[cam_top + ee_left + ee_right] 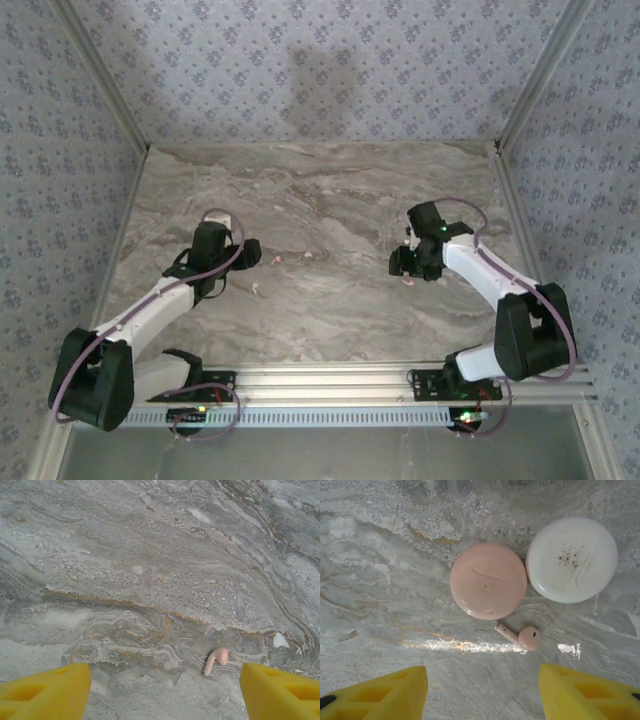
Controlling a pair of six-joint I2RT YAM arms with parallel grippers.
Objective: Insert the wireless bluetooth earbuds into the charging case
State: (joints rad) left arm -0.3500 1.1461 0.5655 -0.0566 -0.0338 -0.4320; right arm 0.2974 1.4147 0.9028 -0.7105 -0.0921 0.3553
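1. While your left arm slants up from its base at the near left corner toward the middle of the table, its wrist tips downward, so the left claw points at the marble.
2. Look through the left wrist camera: the two yellow fingers stand wide apart at the bottom corners. That claw is open, with nothing between them.
3. You will find one pink earbud lying on its side just ahead of that gap. It is nearer the finger on the right of the view and touches neither finger.
4. Your right arm rises from its base at the near right, folds at a raised elbow, and runs its forearm up and to the left. The right claw hangs low over the table, facing the left one, and the two are well apart.
5. Through the right wrist camera, its yellow fingertips are also spread, and that claw is open and grips nothing.
6. Ahead of it lies a round pink case flat on the marble. A round white case, flecked with dark specks, sits just beside it; whether their rims touch you cannot tell.
7. A second earbud lies on the marble just beside the pink case, on the side nearer the claw. Its stem points toward that case, and it is clear of both fingers.
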